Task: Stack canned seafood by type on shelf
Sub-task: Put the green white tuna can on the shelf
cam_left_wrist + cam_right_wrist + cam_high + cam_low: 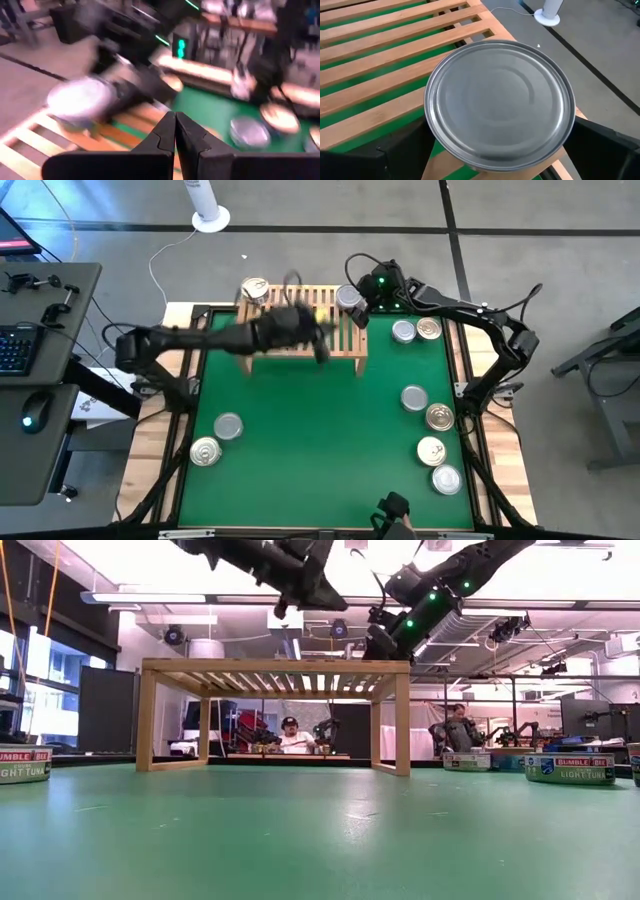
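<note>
The light-wood slatted shelf (300, 330) stands at the mat's far edge. My right gripper (350, 306) is at the shelf's far right corner, open around a silver-grey tin (500, 102) with its plain face toward the wrist camera. A gold-toned tin (255, 288) sits on the shelf's far left corner. My left gripper (175, 127) is shut and empty, hovering over the right half of the shelf (322, 348). Two tins (216, 438) lie on the mat's near left and several on its right side (430, 420). My right gripper stands open around the silver-grey tin, one finger (395, 150) on each side, reaching in from the table's right. The tin is level over the shelf's corner slats (445, 160). Whether it rests on them I cannot tell.
Green mat (310, 440) covers the table, with open room in its middle. Two tins (416, 330) lie just right of the shelf. In the low view, labelled tuna tins (570, 768) stand at the mat's sides. People sit in the room behind (290, 738). A keyboard desk (30, 350) stands left.
</note>
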Action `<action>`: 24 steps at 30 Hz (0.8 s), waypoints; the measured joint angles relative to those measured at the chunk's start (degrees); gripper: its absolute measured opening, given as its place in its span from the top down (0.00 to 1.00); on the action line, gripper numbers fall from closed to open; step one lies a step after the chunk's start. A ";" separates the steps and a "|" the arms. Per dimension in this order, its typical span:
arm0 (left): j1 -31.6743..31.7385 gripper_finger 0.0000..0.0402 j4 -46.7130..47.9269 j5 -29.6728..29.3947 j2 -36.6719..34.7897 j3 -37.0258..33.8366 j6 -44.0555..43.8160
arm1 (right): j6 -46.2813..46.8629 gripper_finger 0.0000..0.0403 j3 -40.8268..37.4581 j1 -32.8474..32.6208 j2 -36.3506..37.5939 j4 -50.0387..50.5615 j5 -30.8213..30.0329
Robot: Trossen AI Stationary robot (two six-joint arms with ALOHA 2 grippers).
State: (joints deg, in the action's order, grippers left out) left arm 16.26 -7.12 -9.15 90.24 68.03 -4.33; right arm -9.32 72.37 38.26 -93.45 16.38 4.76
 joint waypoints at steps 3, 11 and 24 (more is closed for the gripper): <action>8.17 1.00 -5.40 9.38 1.98 0.04 -2.85 | 0.00 0.02 -0.02 0.00 -0.02 -0.55 0.09; 15.42 1.00 0.80 20.63 12.87 11.11 -4.48 | 0.31 0.02 -0.02 0.00 -0.04 -1.77 3.34; 16.55 1.00 18.03 17.41 24.13 27.04 -1.72 | 1.49 0.02 -0.08 0.00 -0.17 -1.39 2.98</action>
State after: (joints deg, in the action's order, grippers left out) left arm 32.80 10.91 8.26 114.36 95.07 -6.05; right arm -7.84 72.29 38.26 -93.62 14.98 7.74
